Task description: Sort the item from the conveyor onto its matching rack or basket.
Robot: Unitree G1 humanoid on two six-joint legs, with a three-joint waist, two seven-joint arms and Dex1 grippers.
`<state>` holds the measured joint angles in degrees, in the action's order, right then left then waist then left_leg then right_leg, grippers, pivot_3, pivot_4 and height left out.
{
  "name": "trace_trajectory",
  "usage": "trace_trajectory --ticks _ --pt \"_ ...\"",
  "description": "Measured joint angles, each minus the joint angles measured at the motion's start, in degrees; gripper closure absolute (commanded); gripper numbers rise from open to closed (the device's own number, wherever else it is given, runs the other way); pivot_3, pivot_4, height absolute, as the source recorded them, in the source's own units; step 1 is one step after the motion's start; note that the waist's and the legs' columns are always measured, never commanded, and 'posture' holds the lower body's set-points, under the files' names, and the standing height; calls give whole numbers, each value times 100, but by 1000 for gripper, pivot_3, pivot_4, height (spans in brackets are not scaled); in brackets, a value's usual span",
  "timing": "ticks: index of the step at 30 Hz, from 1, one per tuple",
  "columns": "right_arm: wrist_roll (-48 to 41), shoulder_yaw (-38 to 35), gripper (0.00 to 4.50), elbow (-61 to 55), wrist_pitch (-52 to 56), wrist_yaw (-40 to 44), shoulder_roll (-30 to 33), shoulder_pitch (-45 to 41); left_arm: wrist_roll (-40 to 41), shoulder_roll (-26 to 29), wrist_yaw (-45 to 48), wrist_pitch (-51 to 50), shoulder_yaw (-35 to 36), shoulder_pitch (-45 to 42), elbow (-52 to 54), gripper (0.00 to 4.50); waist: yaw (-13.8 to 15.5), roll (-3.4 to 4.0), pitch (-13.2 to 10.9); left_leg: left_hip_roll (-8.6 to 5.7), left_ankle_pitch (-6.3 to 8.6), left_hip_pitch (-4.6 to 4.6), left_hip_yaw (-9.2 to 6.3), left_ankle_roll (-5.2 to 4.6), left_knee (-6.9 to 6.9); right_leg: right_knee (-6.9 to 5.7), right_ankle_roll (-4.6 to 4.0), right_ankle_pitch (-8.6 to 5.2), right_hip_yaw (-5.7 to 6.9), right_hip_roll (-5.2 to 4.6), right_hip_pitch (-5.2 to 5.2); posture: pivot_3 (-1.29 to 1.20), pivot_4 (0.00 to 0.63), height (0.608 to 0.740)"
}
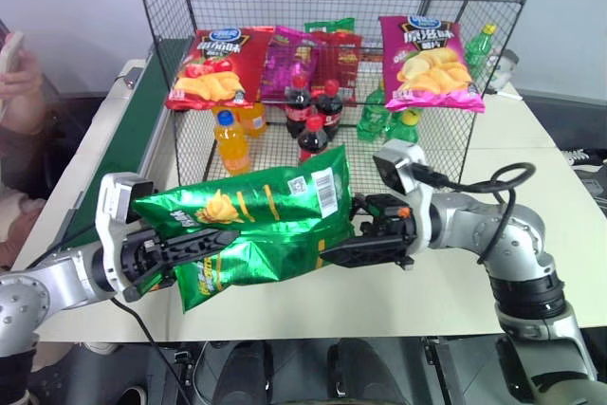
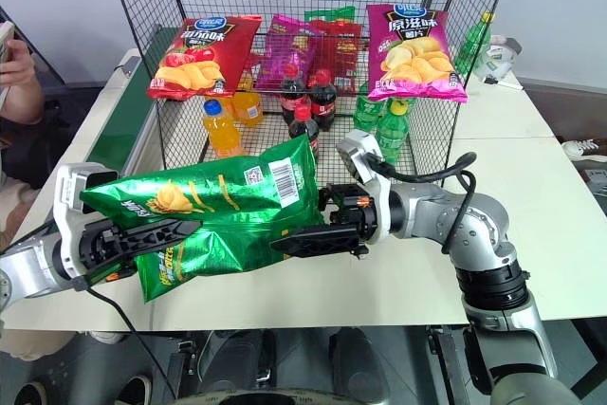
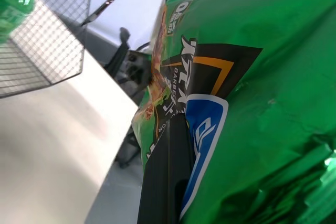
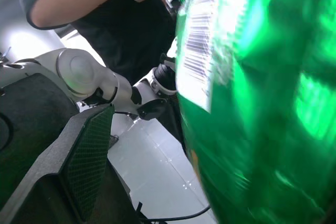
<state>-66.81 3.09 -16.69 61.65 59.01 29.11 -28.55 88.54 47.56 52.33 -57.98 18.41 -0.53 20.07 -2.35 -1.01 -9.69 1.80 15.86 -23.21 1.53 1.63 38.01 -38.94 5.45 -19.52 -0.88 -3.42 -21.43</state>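
The green chip bag [image 1: 256,225] is hanging in the air above the near edge of the white counter [image 1: 446,291], lying roughly level between the two arms, with its barcode panel facing up toward the head camera. The left end effector [image 1: 204,246] is clenching the bag's left portion; its black fingers [image 1: 180,251] are pressing against the bag's front, and in the left wrist view one finger [image 3: 168,177] is lying flat on the blue oval logo. The right end effector [image 1: 346,251] is standing spread wide at the bag's right end, its dark fingers [image 1: 365,248] reaching in beside and under the bag's edge; whether they are actually touching the foil cannot be told. In the right wrist view one ribbed pad [image 4: 86,156] is sitting apart from the green foil.

Behind the bag, the black wire-grid rack [image 1: 446,154] is standing on the counter. On its middle tier a red chip bag [image 1: 213,68], a purple snack bag [image 1: 308,59] and a magenta chip bag [image 1: 427,64] are lying side by side. Beneath them, orange drink bottles [image 1: 232,139], dark cola bottles [image 1: 313,111] and green bottles [image 1: 389,120] are standing upright. The dark green conveyor [image 1: 128,135] is running along the left of the rack, and a person's arm [image 1: 19,73] is showing at the far left.
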Motion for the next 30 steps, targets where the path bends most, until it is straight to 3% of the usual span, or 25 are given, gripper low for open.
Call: trace_trajectory --ticks 3,9,11,14,17,20,23,30 --pt "5 39 1307 66 80 -102 -77 -21 -222 -68 70 34 -32 -58 33 4500 1 0 0 -1 0 -2 0 0 0 1 0 0 -1 0 -1 0 150 739" --pt "95 45 4447 154 141 -277 -176 -126 -478 -208 193 100 -129 -202 35 4500 0 0 0 0 0 -5 0 0 0 2 0 0 0 0 -3 0 150 739" --pt "165 45 4480 186 132 -303 -177 -125 -502 -240 149 94 -155 -209 25 4500 0 0 0 0 0 -5 0 0 0 2 0 0 -1 -1 -4 0 150 739" --pt "275 55 4500 178 48 -298 -178 -124 -550 -291 11 96 -141 -250 -141 3220 1 0 0 0 0 -5 -1 0 0 2 0 0 0 -1 -4 0 150 739" --pt "570 68 4500 97 -277 -280 -138 -117 -655 -273 -6 124 51 -207 -317 1669 -7 0 0 0 0 -10 0 0 0 3 0 0 0 -1 -11 0 150 739" --pt "1377 96 4500 -293 -1036 -219 304 -48 -1050 -257 2 448 451 1 -504 136 1 2 -2 0 0 -19 0 0 -2 3 0 0 0 -1 -23 0 150 739" --pt "2459 141 4500 -619 -2219 -131 571 93 -1577 -278 -5 904 785 111 -684 57 18 0 -1 -1 0 -20 0 0 -2 9 1 0 0 0 -21 0 150 739" --pt "5789 278 4500 -343 -6765 -871 309 -605 -2676 -831 -410 2113 949 -378 -981 57 19 -4 1 -2 -2 -19 3 4 -1 8 3 1 -1 3 -20 0 150 739"
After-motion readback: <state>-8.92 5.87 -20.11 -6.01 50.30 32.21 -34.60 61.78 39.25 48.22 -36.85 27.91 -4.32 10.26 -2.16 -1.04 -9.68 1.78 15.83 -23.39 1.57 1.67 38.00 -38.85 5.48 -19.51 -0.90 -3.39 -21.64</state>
